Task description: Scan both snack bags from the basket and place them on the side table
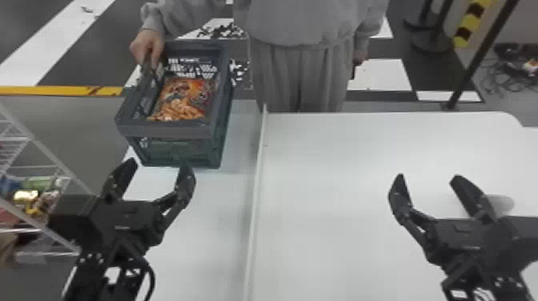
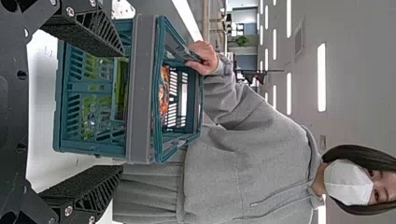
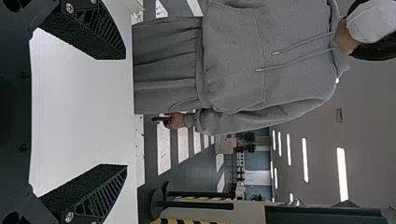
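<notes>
A person's hand (image 1: 148, 47) grips the basket (image 1: 170, 131) holding an orange snack bag (image 1: 186, 98).

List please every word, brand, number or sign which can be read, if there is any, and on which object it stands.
None can be read.
Orange snack bag in the basket: printed front, too unclear to read.
Left gripper, right gripper: small pale marks on their bodies, too small to read.

No legible text, labels, brands, numbers or signs for us. We see a busy printed front on the orange snack bag (image 1: 186, 96) in the basket (image 1: 168, 130), but we can't make out any lettering on it.
</notes>
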Action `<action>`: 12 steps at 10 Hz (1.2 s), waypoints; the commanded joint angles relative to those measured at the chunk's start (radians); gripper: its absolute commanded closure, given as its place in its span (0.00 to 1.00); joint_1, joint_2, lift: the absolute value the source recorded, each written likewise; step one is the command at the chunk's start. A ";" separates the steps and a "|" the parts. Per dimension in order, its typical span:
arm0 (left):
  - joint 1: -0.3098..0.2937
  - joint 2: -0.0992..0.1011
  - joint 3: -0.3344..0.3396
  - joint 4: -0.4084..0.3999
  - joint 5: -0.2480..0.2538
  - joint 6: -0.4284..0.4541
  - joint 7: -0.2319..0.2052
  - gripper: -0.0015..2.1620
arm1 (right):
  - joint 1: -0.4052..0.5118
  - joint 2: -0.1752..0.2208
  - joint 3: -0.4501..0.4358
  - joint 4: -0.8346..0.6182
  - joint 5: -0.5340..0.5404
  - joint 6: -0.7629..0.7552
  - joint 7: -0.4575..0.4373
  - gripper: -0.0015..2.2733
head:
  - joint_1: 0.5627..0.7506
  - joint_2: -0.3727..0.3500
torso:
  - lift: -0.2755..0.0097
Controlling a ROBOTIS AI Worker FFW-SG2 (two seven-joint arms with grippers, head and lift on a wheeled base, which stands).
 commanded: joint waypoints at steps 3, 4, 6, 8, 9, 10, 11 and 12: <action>0.004 0.001 0.000 -0.005 0.000 0.000 0.001 0.07 | 0.000 0.001 0.003 -0.002 0.000 0.000 0.001 0.04 | 0.70 0.64 | 0.71; 0.003 0.001 0.000 -0.005 -0.002 0.003 0.001 0.07 | 0.000 0.001 0.003 -0.001 0.000 0.000 0.001 0.04 | 0.70 0.64 | 0.71; 0.003 0.001 0.000 -0.005 0.000 0.003 0.001 0.07 | -0.002 0.001 0.002 -0.001 0.000 0.000 0.001 0.04 | 0.70 0.64 | 0.71; 0.001 0.001 -0.002 -0.006 -0.002 0.003 0.001 0.07 | -0.002 0.001 0.002 -0.001 0.000 0.000 0.001 0.04 | 0.70 0.64 | 0.71; 0.001 0.001 -0.002 -0.006 -0.002 0.003 0.001 0.07 | -0.002 0.001 0.002 0.001 0.000 0.000 0.001 0.04 | 0.70 0.64 | 0.71; 0.001 0.001 -0.002 -0.005 -0.002 0.003 0.000 0.07 | -0.002 0.001 0.000 0.001 0.000 0.000 0.001 0.04 | 0.70 0.64 | 0.71; 0.001 0.001 -0.002 -0.005 -0.002 0.003 0.000 0.07 | -0.002 0.001 0.000 0.001 0.000 0.000 0.001 0.04 | 0.70 0.64 | 0.71; -0.002 0.001 0.000 -0.003 -0.002 0.006 0.000 0.07 | -0.002 0.001 -0.002 0.002 0.000 0.000 0.001 0.04 | 0.70 0.64 | 0.71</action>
